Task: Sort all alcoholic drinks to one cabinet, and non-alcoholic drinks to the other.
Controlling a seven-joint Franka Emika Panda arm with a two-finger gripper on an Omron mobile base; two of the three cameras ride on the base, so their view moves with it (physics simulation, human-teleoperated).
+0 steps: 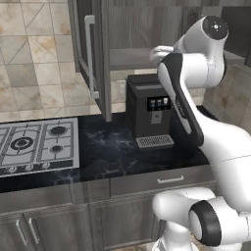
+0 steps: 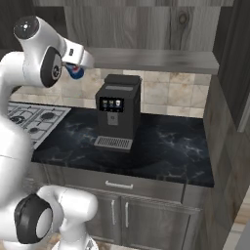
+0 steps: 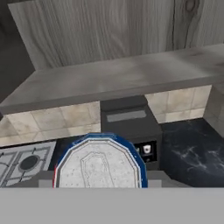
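Observation:
My gripper (image 2: 78,64) is shut on the small blue soda can (image 2: 73,72), whose red-and-white mark shows just below the white hand. In the hand view the can's silver lid with its blue rim (image 3: 99,165) sits close at the bottom and hides the fingertips. The can hangs in front of the open grey wood-grain cabinet, near the left end of its bottom shelf (image 2: 156,59) (image 3: 122,78). That cabinet's door (image 1: 98,54) stands swung open to the left, with its pale bar handle (image 1: 89,54). Both bottles and the orange-yellow carton are out of view.
A black coffee machine (image 1: 149,110) (image 2: 117,110) stands on the black marble counter (image 2: 171,146) directly under the shelf. A gas stove (image 1: 37,144) lies to the left. Another door with a pale handle (image 2: 243,117) hangs at the right edge. Grey drawers (image 2: 119,184) run below.

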